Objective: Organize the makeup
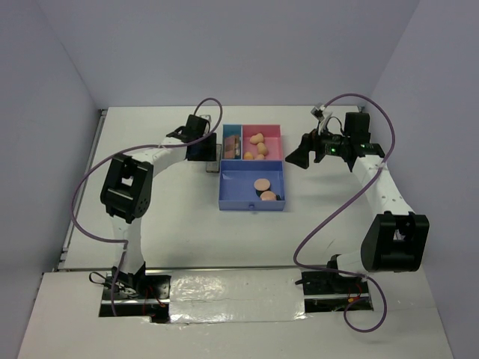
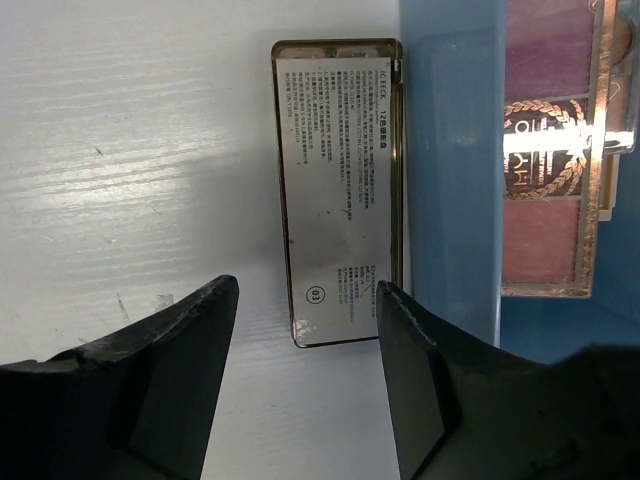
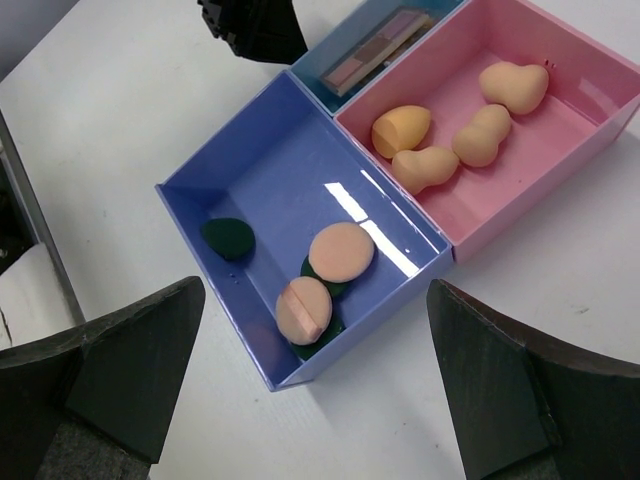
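Several palettes appear. The loose palette (image 2: 340, 190) lies label side up on the table (image 2: 130, 150), just beside the outer wall of the tray (image 2: 450, 170). The other palettes rest inside the small blue compartment. The left gripper (image 1: 203, 149) is over one end of the loose palette, its jaws spread apart and holding nothing. Four peach sponges (image 3: 480, 135) occupy the pink compartment. Two round puffs (image 3: 341, 250) lie in the large compartment, overlapping some of the dark green discs (image 3: 228, 238); one disc lies apart from them. The right gripper (image 1: 298, 153) is to the right of the tray, jaws wide and empty.
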{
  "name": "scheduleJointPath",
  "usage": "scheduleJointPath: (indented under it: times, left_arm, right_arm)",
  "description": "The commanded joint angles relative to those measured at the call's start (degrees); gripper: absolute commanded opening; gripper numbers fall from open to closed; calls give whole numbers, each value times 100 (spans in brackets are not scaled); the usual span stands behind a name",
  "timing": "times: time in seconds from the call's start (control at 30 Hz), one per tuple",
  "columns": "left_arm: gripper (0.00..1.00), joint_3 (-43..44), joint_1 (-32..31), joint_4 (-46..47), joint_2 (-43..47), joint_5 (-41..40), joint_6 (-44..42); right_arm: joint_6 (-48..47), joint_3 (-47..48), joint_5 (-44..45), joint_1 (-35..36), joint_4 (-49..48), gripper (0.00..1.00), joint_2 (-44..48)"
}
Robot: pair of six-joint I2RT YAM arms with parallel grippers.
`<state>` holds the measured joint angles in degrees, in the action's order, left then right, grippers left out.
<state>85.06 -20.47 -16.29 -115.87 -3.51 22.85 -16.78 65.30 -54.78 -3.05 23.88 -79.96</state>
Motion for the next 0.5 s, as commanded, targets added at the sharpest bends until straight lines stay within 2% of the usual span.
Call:
scheduleJointPath:
  times: [0.0, 0.13, 0.47]
  left_arm:
    - [70, 99, -36, 109, -128, 174, 123]
    - [77, -59, -71, 302, -128, 298, 228]
    - [78, 90, -150, 426, -374, 395, 316]
  right_arm:
    - [-107, 282, 3, -38, 91, 100, 7]
    - [-133, 317, 20, -38, 126, 100, -45]
    - [-177, 528, 47, -38, 328, 100, -230]
